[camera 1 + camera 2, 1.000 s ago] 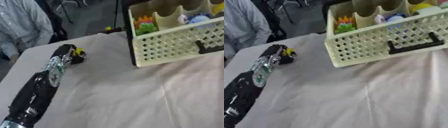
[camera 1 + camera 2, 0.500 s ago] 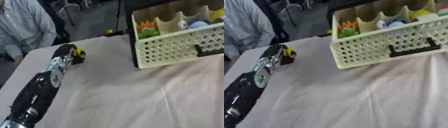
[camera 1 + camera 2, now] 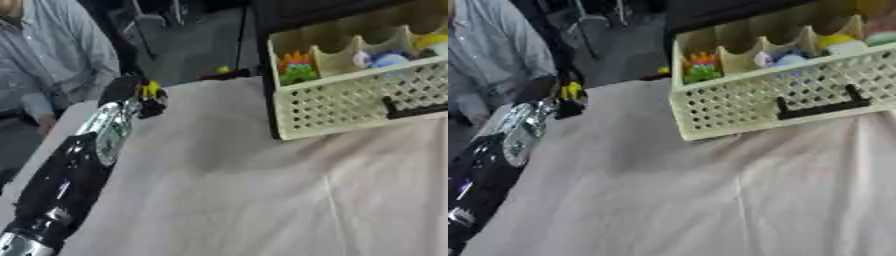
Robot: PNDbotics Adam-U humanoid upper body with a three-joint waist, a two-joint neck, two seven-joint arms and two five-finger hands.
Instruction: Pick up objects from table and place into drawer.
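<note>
My left hand (image 3: 129,94) is at the table's far left edge, at the end of a black and silver arm that comes up from the lower left corner. Its fingers are curled round a small yellow object (image 3: 151,89). The cream perforated drawer (image 3: 350,107) stands open at the upper right, well to the right of the hand, with a black handle (image 3: 824,106) on its front. Inside it lie a green and orange toy (image 3: 297,67), a blue and white thing (image 3: 385,59) and a yellow thing (image 3: 837,40). My right hand shows in neither view.
A beige cloth (image 3: 262,200) covers the table. A person in a grey shirt (image 3: 52,65) sits past the far left corner. A small yellow thing (image 3: 224,70) lies on the dark floor beyond the table's far edge.
The whole picture has tilted, so the camera moved. My left hand with the yellow object now sits a little higher, nearer the table's far edge.
</note>
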